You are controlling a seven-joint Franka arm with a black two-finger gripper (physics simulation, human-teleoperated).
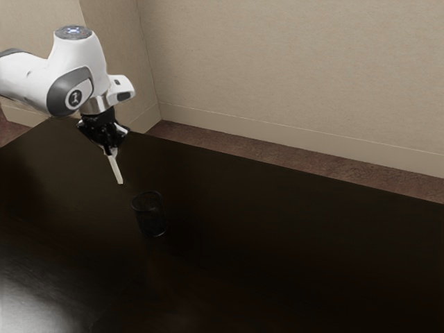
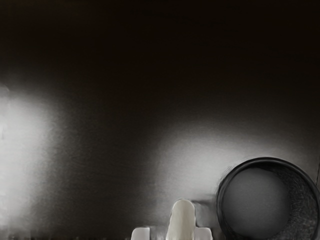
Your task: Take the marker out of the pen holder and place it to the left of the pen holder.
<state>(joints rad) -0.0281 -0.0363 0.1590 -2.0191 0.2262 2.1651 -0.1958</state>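
Marker [image 2: 182, 218] clamped in gripper [image 1: 111, 148], jaws parted only by its thickness, hanging tilted, holder [image 1: 150, 218] lower, to one side.

My black gripper [image 1: 109, 151] looked hard and slick, with small bright glints, and the arm [image 1: 78, 66] above me wore a smooth white shell like glossy plastic, with grey panels. The marker [image 1: 116, 171] between my jaws had a smooth, pale, plastic-looking body with a soft sheen. The pen holder [image 2: 225, 187] seemed dark metal: a smooth, faintly shiny rim, a speckled, mesh-like inner wall, a dull matt bottom. The tabletop [image 1: 277, 243] was smooth, dark and half-glossy, like stained wood, giving back light in blurred pale patches. The wall [image 1: 291, 62] looked matt and finely textured, its baseboard [image 1: 277, 132] smoother, the floor [image 1: 326, 165] rough like carpet.
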